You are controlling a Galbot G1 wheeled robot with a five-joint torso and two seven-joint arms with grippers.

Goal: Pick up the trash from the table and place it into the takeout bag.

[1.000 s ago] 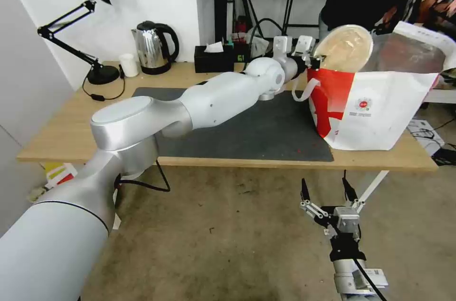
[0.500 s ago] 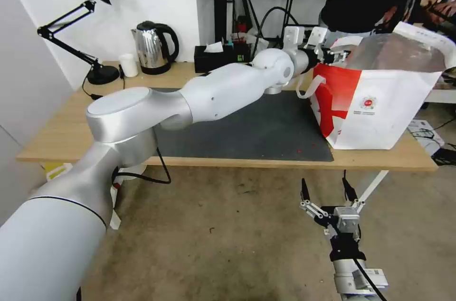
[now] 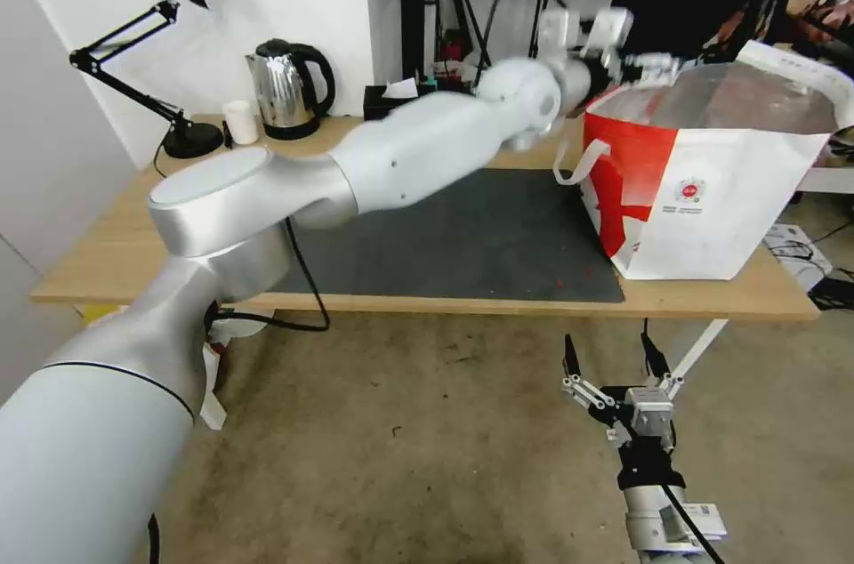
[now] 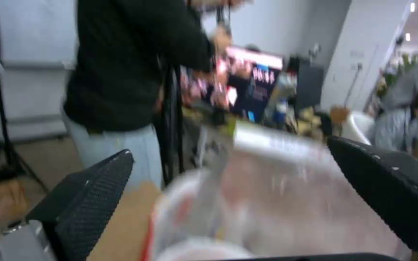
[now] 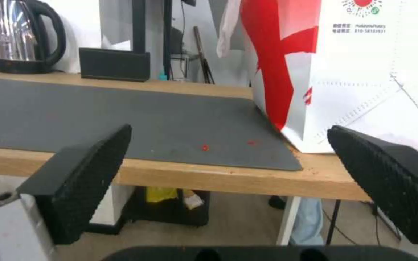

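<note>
The left gripper [image 3: 654, 66] is wide open and holds nothing, high over the takeout bag's [image 3: 712, 190] far left rim. It could snag a white handle [image 3: 574, 168] and tip the bag. The bag stands at the table's [image 3: 124, 244] right end. I cannot see what is inside. The right gripper [image 3: 614, 359] hangs open, low, near the table.

1. The left arm stretches forward and up, its wrist raised; the left gripper [image 3: 654, 66] is motion-blurred, but its fingers [image 4: 93, 195] look spread wide.
2. The right gripper [image 3: 614, 361] hangs low, pointing up, jaws apart.
</note>
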